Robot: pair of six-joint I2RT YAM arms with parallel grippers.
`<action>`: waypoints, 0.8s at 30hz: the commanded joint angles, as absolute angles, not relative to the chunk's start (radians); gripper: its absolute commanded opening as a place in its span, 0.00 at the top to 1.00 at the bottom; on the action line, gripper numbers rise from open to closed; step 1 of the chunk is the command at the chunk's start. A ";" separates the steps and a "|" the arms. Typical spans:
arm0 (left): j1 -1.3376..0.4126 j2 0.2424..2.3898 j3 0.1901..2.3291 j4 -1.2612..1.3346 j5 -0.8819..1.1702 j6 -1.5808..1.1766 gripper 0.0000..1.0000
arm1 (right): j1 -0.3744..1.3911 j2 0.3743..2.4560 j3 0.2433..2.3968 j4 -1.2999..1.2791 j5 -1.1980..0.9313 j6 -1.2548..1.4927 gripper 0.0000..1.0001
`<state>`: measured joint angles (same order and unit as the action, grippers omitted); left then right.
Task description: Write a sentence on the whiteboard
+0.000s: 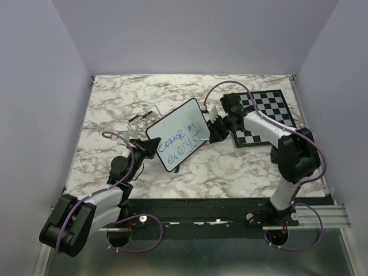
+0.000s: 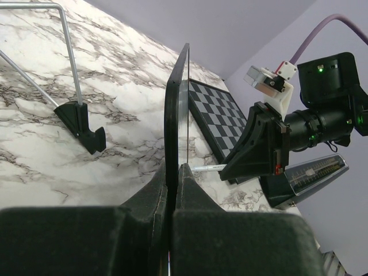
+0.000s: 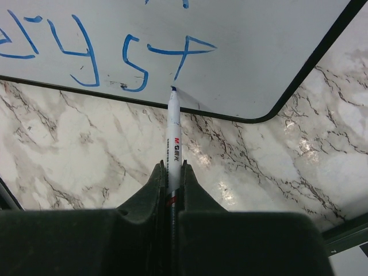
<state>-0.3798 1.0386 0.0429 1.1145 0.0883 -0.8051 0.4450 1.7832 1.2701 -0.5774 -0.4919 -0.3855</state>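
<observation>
Gripping the left end of the small glossy white rectangular whiteboard (image 1: pixel 178 133) with its thin black frame, the left gripper (image 2: pixel 172 172) has its jaws pinched down on the board's edge, no gap showing beside it. Left wrist view: board seen edge-on, running straight away from the fingers.

Board is held diagonally over the middle of the grey-veined marble-pattern table (image 1: pixel 109 103), between the two arms. Its face is turned up toward the overhead camera. It is held up at a tilt, not resting flat.

Blue handwritten sentence (image 1: pixel 180 141) sits on the board in two uneven lines. The lower line ends in shapes like "y5t".

Right gripper (image 3: pixel 171 172) at the board's right end, jaws closed tight on a slim white marker with printed barrel (image 3: pixel 173 135). Marker points forward from the fingers. Its dark tip sits just inside the black frame, below the last blue letter. Contact with the surface not certain.

Black-and-white checkered chessboard (image 1: pixel 270 118) lies flat at the far right, beyond the right gripper and apart from the whiteboard.

Thin wire stand with black feet (image 2: pixel 80 121) stands on the table behind the board, to its left.
</observation>
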 commanded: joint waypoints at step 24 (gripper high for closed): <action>-0.385 1.035 -0.005 1.117 0.132 -0.779 1.00 | 0.440 1.802 1.331 -0.532 -0.376 -0.331 0.99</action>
